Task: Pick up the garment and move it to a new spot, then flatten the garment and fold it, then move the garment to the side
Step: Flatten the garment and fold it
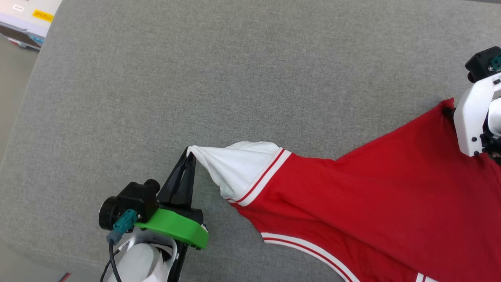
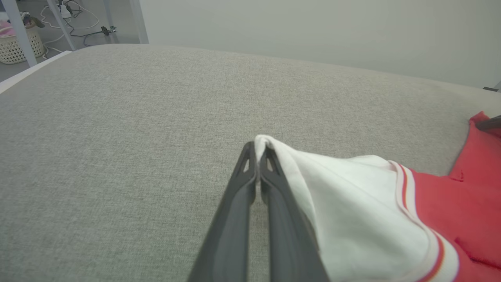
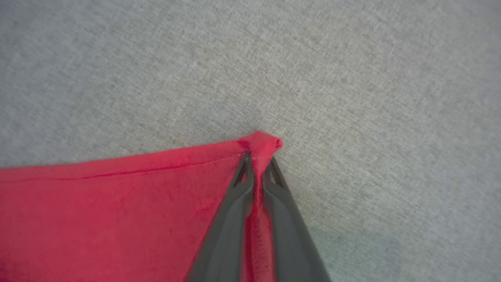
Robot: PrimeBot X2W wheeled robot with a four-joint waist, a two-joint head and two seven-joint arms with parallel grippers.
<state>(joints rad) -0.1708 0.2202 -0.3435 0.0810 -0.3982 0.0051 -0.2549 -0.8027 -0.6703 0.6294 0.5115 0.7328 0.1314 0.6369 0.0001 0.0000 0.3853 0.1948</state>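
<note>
The garment point(image 1: 372, 188), a red shirt with white sleeves and red-white striped trim, lies stretched across the grey surface from the middle to the right. My left gripper point(image 1: 190, 153) is shut on the tip of its white sleeve point(image 2: 352, 203), the cloth pinched between the dark fingertips point(image 2: 250, 156). My right gripper point(image 3: 256, 156) is shut on a red corner of the garment point(image 3: 117, 203), which bunches just past its fingertips. In the head view, the right arm's white wrist point(image 1: 473, 117) stands over the red corner at the right edge, hiding the fingers.
The grey fabric surface point(image 1: 235, 78) spreads wide behind and left of the garment. Its left edge drops to the floor, where a pale basket point(image 2: 19, 43) and cables lie beyond. A white box-like thing with a yellow label point(image 1: 42, 15) stands beyond the far left corner.
</note>
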